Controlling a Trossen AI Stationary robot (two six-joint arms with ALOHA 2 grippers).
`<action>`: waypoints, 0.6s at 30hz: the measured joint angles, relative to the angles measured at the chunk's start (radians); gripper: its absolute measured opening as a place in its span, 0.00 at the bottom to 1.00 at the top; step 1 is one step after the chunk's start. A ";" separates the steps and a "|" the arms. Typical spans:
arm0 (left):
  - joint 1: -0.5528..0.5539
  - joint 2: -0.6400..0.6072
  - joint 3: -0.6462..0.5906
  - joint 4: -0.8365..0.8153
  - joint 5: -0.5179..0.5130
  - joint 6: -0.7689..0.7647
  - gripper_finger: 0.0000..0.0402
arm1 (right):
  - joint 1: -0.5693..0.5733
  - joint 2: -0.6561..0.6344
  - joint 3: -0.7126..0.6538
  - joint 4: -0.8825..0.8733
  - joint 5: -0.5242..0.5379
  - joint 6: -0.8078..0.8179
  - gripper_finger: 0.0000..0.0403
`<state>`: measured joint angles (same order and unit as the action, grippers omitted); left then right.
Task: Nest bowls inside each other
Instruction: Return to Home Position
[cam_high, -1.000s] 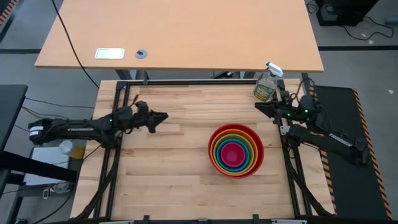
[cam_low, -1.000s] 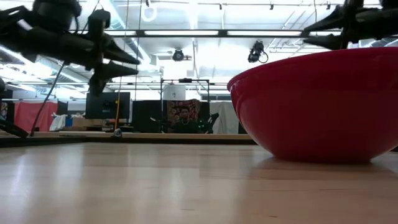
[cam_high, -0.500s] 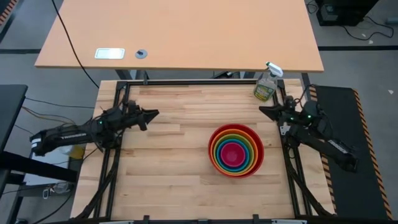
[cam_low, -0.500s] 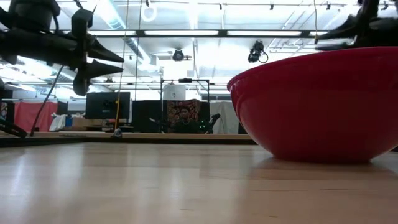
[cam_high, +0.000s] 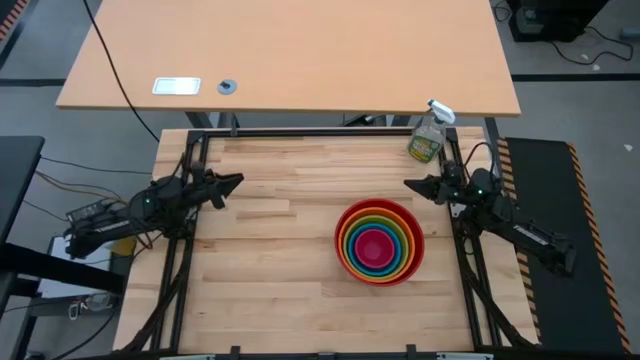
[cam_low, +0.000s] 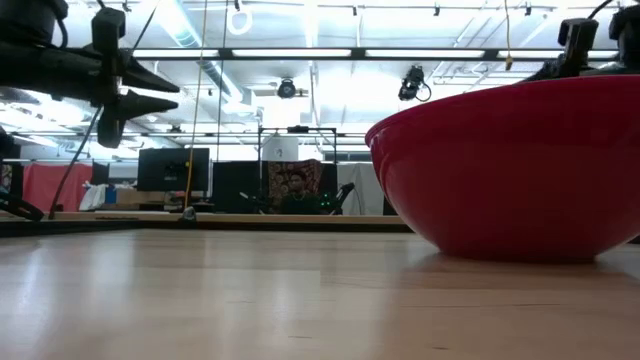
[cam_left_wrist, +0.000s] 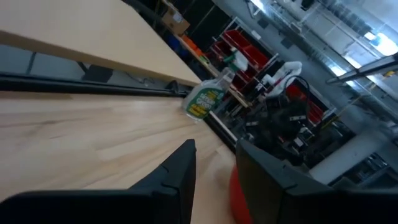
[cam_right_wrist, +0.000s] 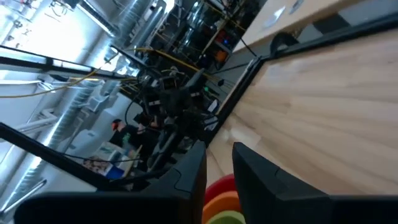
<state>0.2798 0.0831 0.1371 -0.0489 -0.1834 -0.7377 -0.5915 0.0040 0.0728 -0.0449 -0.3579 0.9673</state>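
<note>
The bowls sit nested in one stack on the wooden table, right of centre. The red bowl (cam_high: 341, 243) is outermost, with orange, lime green and blue rings inside it and the pink bowl (cam_high: 374, 248) in the middle. In the low view the red bowl (cam_low: 510, 170) rests on its base. My left gripper (cam_high: 237, 181) hovers level near the table's left edge, open and holding nothing (cam_left_wrist: 214, 152). My right gripper (cam_high: 408, 185) hovers level at the right edge, just beyond the stack, nearly shut and holding nothing (cam_right_wrist: 219, 152).
A clear spray bottle (cam_high: 428, 137) stands at the table's far right corner, just beyond my right gripper. A black frame (cam_high: 300, 131) runs round the table. A larger tan desk (cam_high: 300, 50) lies beyond the far edge. Bare wood spreads across the table's left half and near side.
My left gripper has drawn back toward the table's left edge, staying level. My right gripper has sunk lower and rolled a little, staying by the right edge. The bowls have not moved.
</note>
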 joint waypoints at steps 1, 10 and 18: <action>0.000 -0.024 0.000 -0.026 -0.006 -0.004 0.29 | 0.000 0.000 -0.009 0.007 -0.002 0.007 0.22; -0.003 -0.081 0.001 -0.137 -0.015 -0.028 0.29 | 0.000 0.000 -0.034 0.017 0.022 0.023 0.21; -0.002 -0.080 0.001 -0.189 -0.023 -0.029 0.29 | 0.000 0.000 -0.034 0.016 0.038 0.018 0.20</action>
<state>0.2779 0.0029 0.1379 -0.2381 -0.2068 -0.7670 -0.5915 0.0044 0.0383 -0.0292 -0.3200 0.9852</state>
